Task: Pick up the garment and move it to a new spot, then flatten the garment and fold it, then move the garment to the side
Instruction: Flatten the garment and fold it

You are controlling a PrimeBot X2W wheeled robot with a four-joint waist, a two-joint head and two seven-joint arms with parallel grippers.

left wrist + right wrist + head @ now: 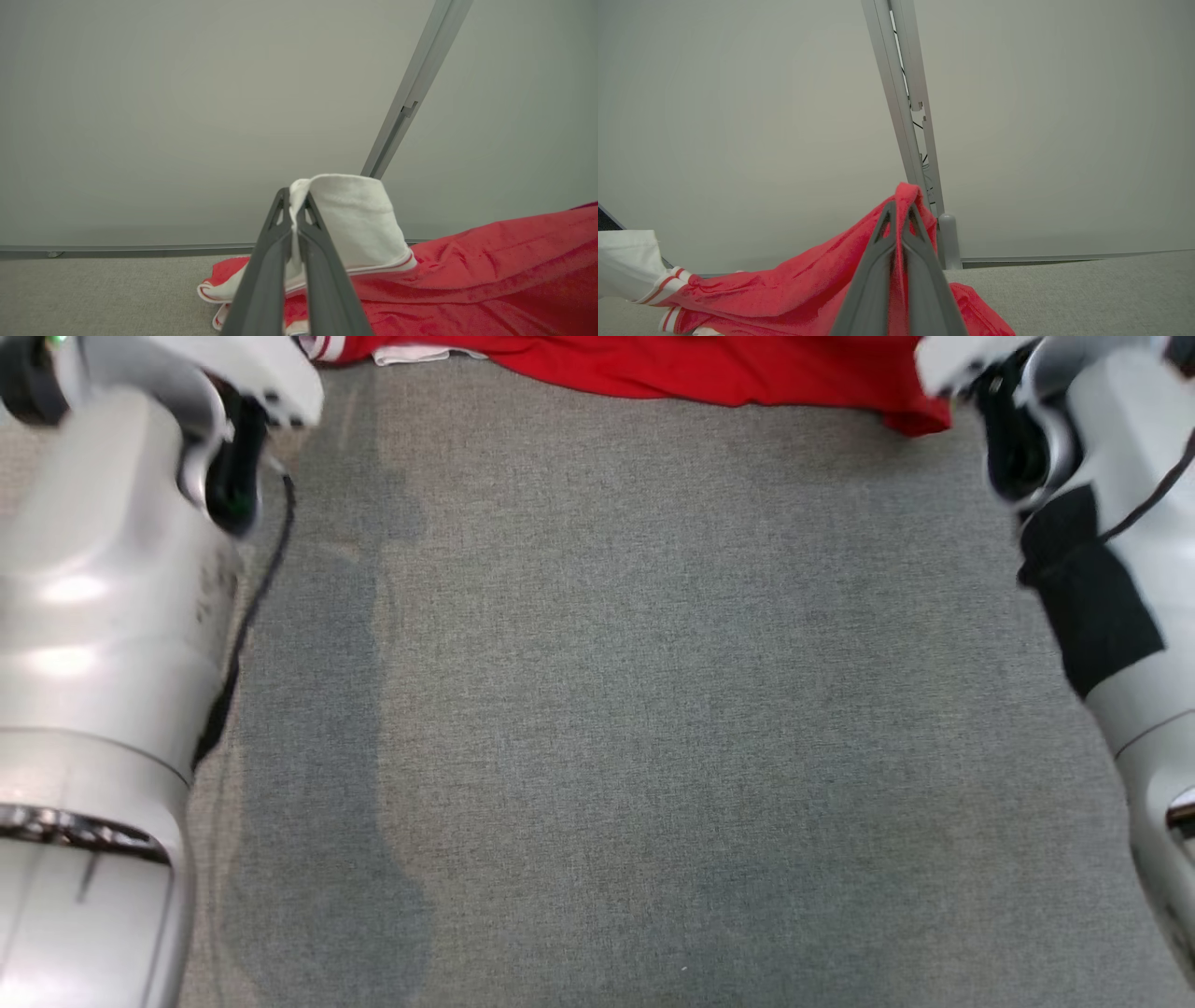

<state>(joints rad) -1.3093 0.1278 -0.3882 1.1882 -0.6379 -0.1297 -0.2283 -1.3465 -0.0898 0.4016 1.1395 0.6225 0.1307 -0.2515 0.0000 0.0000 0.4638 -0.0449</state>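
Two-point lift of the garment (653, 369), judged to be the move-and-spread step. The red cloth is lying along the top edge of the head view, on the far part of the grey fabric surface (597, 709), while the left forearm (93, 616) and right forearm (1120, 569) are framing the two sides of that view.

To do this step well, both pinches should be travelling level and well apart, so that the span between them is hanging taut rather than bunching. The trailing edge should be touching down first on the bare grey area at the centre of the head view, with the rest being drawn out flat after it. A grip on a thin fold is likely to slip if tugged sideways.

In the left wrist view, lower centre, the left gripper (293, 196) is clenching a fold of the white striped hem (355, 219), its fingers nearly meeting, and the cloth is peaking above the tips. In the right wrist view, lower centre, the right gripper (900, 207) is clamping a raised peak of red cloth in front of a metal post (901, 116) and pale wall (738, 116), fingers fully together on it
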